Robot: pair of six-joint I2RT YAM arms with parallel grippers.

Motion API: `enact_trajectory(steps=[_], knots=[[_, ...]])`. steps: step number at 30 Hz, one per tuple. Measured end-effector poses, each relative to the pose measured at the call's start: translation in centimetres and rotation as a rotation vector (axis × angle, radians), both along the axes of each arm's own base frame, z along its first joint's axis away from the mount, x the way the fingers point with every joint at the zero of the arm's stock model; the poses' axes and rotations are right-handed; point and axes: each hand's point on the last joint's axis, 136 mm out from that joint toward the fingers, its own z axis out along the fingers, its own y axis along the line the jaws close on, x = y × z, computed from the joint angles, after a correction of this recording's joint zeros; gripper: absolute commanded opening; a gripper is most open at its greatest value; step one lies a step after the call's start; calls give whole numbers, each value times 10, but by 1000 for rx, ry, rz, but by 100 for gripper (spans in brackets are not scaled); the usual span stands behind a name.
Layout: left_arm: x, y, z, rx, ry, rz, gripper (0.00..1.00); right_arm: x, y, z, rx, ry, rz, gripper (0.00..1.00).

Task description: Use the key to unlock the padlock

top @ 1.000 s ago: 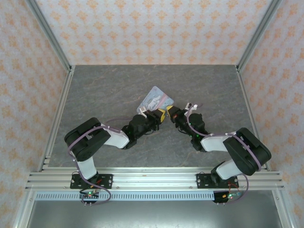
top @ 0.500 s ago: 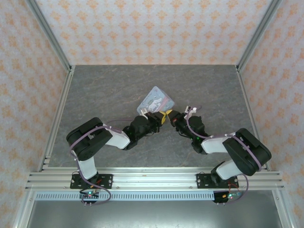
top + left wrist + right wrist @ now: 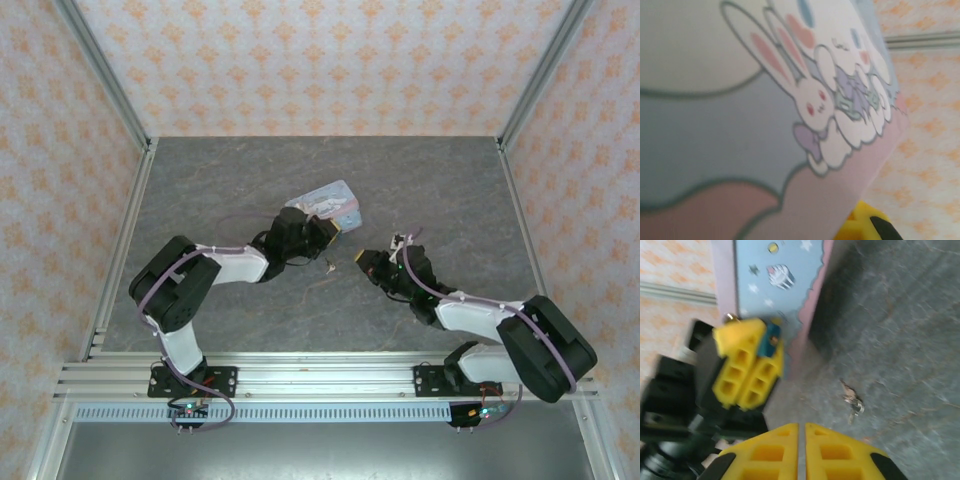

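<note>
Key (image 3: 328,265): lies loose and flat on the grey stone-patterned table (image 3: 220,180), middle of the overhead frame, just left of the right gripper (image 3: 363,260) and just below the left gripper (image 3: 323,230). Sits about equally near both, but judged to fall to the right arm, the free one. Shows in the right wrist view as a thin silvery sliver (image 3: 852,400), right of centre, up and to the right of the right gripper (image 3: 798,427). Runs with its long axis from upper left to lower right in that frame; too small and blurred to tell bow from blade. Right gripper: yellow fingers pressed together, only a hairline slit between them, nothing pinched. Left gripper (image 3: 757,342): appears clamped on the padlock (image 3: 772,336), a small dark-blue body at the fingertips, left of centre in the right wrist frame, close against the pale blue tin (image 3: 775,280); blur leaves the grip itself a judgement. Tin: carries white cartoon rabbits with pink ears across the left wrist frame (image 3: 740,125), stars and a cupcake on the face seen from the right wrist. No readable lettering or brand anywhere.
</note>
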Motion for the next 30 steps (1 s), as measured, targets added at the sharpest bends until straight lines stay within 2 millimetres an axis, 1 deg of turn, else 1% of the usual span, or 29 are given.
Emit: enact_trajectory(steps=[3,6,9,14,16,17,19,20,22,25,29,30], knots=[[-1,1,-4,87,8,-63,0,0,5,-12,-61,36,42,35],[-11,4,-17,147,36,-113,0,1,12,-21,-113,61,85,41],[-17,8,-32,188,69,-142,0,1,23,-27,-167,76,134,44],[-15,25,-58,250,115,-144,0,4,39,-31,-253,76,208,45],[-10,28,-58,262,108,-143,10,8,44,-32,-291,75,230,45],[-8,29,-57,266,103,-143,18,11,46,-33,-311,74,242,45],[-4,32,-56,274,99,-142,40,14,50,-35,-349,73,262,45],[-3,33,-55,277,97,-142,48,16,52,-37,-369,73,271,45],[-2,34,-55,281,96,-141,59,17,54,-41,-404,76,290,45],[-2,35,-56,281,100,-140,70,17,55,-50,-462,89,318,45],[-1,39,-57,277,109,-127,75,17,58,-60,-535,101,357,45],[-2,41,-58,277,113,-124,78,17,58,-61,-548,102,365,45]])
